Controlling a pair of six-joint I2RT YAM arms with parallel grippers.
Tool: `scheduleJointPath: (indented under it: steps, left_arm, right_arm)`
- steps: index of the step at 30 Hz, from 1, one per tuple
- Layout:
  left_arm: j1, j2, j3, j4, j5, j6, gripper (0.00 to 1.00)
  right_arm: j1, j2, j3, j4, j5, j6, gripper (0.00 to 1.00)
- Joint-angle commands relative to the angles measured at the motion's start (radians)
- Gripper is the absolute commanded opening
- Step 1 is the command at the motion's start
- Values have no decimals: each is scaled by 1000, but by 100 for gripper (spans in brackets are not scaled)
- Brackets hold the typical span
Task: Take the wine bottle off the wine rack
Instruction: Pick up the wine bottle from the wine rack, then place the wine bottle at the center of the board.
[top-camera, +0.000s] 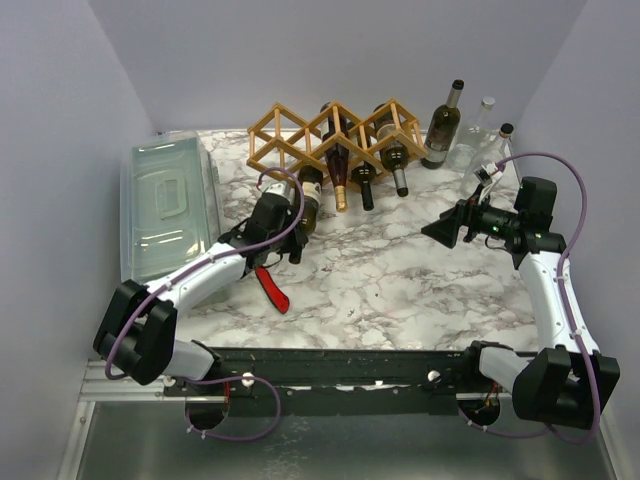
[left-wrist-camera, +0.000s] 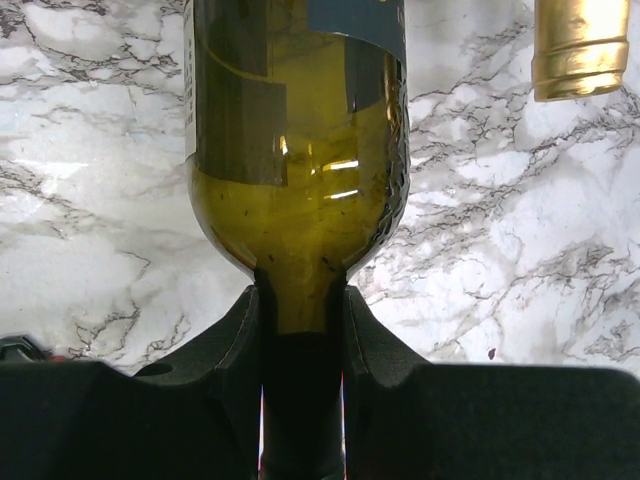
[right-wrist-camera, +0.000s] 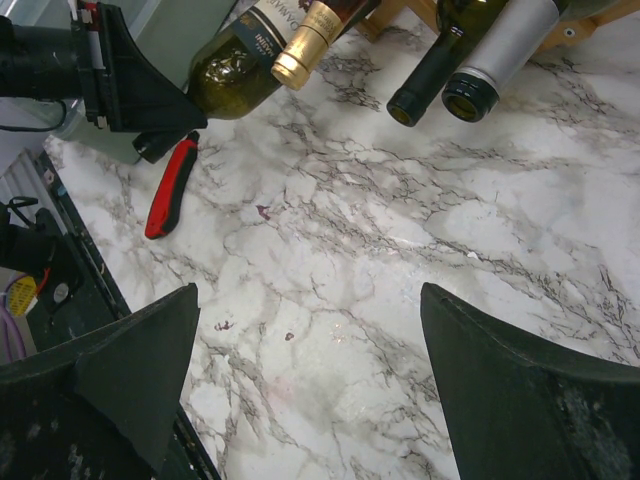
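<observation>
Wine bottle (top-camera: 308, 203) lies with its neck clamped in the left tool (left-wrist-camera: 302, 300), its long axis running straight away toward the wine rack's (top-camera: 300, 135) left end, while the right tool (top-camera: 440, 232) stands wide apart and farther off

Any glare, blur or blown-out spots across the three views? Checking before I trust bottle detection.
Top view: soft, even light, no hard shadows, slightly grainy. Left wrist view: small bright reflections on the wine bottle, the table is very bright at left, and the left gripper is near black with little detail. Right wrist view: the table and bottle necks are sharp, the right gripper is dark and featureless.
</observation>
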Motion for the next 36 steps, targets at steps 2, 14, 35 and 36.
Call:
scheduleJointPath:
  steps: [2, 14, 35, 36]
  left_arm:
    - [-4, -72, -1, 86, 60, 23, 0]
    - [-4, -99, -25, 61, 146, 12, 0]
    - [-8, -184, -77, -14, 311, 35, 0]
    - [-8, -187, -78, -21, 320, 39, 0]
  right_arm:
    - [7, -4, 28, -13, -14, -12, 95]
    - [7, -21, 26, -13, -19, -16, 95]
    - [26, -21, 26, -95, -121, -160, 95]
    - [32, -19, 27, -107, -123, -186, 95]
